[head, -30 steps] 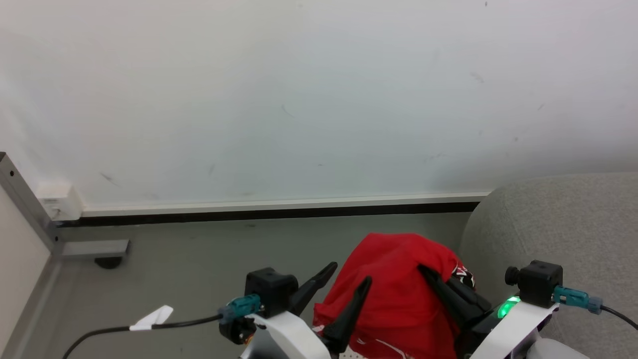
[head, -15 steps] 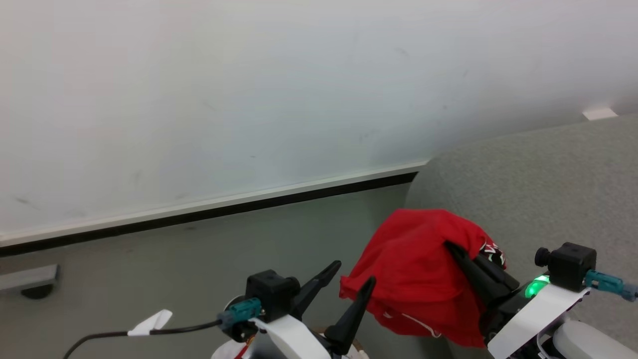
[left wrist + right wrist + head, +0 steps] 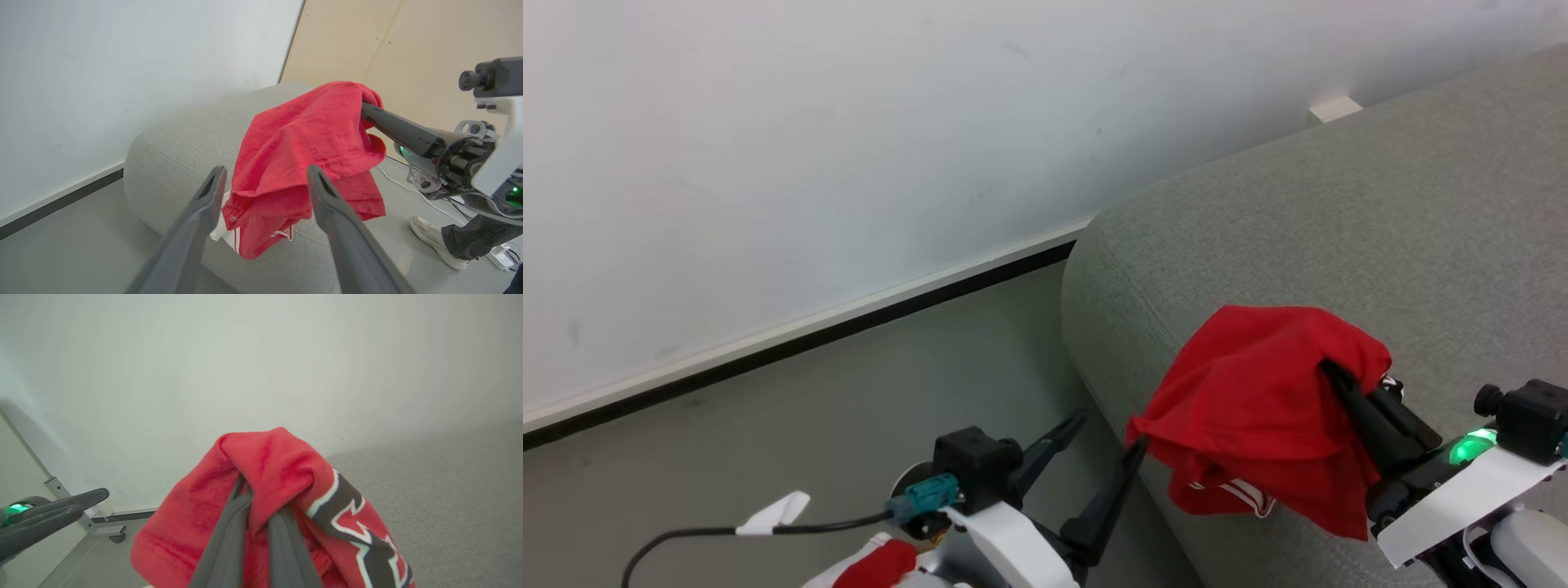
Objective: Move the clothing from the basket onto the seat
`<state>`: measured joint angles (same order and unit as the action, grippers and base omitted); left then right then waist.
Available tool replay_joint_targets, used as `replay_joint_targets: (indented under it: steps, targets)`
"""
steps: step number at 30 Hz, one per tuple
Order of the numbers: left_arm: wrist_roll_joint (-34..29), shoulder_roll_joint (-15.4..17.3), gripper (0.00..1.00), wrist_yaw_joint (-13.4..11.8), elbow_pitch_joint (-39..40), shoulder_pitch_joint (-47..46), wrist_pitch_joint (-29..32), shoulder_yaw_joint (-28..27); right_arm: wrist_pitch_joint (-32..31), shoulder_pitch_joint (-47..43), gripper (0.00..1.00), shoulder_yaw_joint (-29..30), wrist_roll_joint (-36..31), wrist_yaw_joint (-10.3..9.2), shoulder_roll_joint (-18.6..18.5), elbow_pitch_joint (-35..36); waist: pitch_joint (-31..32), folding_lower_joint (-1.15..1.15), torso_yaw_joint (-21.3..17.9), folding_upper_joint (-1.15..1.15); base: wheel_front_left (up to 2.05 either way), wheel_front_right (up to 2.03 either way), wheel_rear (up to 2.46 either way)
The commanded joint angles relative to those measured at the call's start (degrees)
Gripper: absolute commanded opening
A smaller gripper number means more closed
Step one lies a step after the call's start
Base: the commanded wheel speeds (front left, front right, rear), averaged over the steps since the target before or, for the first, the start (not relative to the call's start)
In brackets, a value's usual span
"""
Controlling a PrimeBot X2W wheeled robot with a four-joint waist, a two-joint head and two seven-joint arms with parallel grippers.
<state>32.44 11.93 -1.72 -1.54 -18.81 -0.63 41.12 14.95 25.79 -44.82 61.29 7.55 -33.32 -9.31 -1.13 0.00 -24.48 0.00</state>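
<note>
A red garment (image 3: 1258,392) with a black, white-edged number (image 3: 359,522) hangs bunched from my right gripper (image 3: 1331,371), which is shut on its upper fold. It dangles over the left end of the light grey seat (image 3: 1339,204), its white-striped lower edge (image 3: 229,237) just above the cushion. In the right wrist view my two fingers (image 3: 233,522) pinch the cloth (image 3: 269,465). My left gripper (image 3: 1111,433) is open with nothing in it, just left of the garment (image 3: 310,139) and over the floor beside the seat (image 3: 179,139). The basket is out of view.
A white wall with a dark skirting strip (image 3: 849,322) runs behind the grey floor (image 3: 809,425). A red-and-white cloth (image 3: 870,566) peeks in at the bottom edge. A person's foot (image 3: 433,237) and cables lie beyond the seat, before a beige panel (image 3: 388,41).
The head camera has swung to the right, bringing much more of the seat into view. My right gripper has carried the red garment from beside the seat to over its left end.
</note>
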Motion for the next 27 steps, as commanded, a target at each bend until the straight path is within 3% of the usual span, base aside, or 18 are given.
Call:
replay_joint_targets:
  steps: [1,8,16,27]
  targets:
    - [-0.69,0.7,1.0,0.24,-0.13,-0.51,-0.11,0.1,0.19,-0.25,0.0,1.26,-0.75,-0.12,0.25,-0.17,-1.07,0.0,-0.79,0.0,0.0,0.0,0.0]
    - [-2.18,2.19,1.0,0.84,1.12,-3.53,1.15,0.18,0.19,2.68,0.0,12.47,-9.65,-0.12,4.8,-3.96,-6.69,0.0,1.25,0.0,0.0,0.0,0.0]
    - [-3.52,3.66,1.0,3.36,1.97,-11.78,2.86,-0.8,0.18,13.42,0.0,35.74,-25.38,-0.12,13.27,-8.96,-17.71,0.0,6.51,0.0,0.0,0.0,0.0]
    - [-4.26,3.73,1.0,6.09,-0.01,-20.41,2.26,-1.3,-5.91,33.06,0.0,57.31,-43.32,-0.12,15.06,-20.61,-29.48,0.0,12.33,0.0,0.0,0.0,0.0]
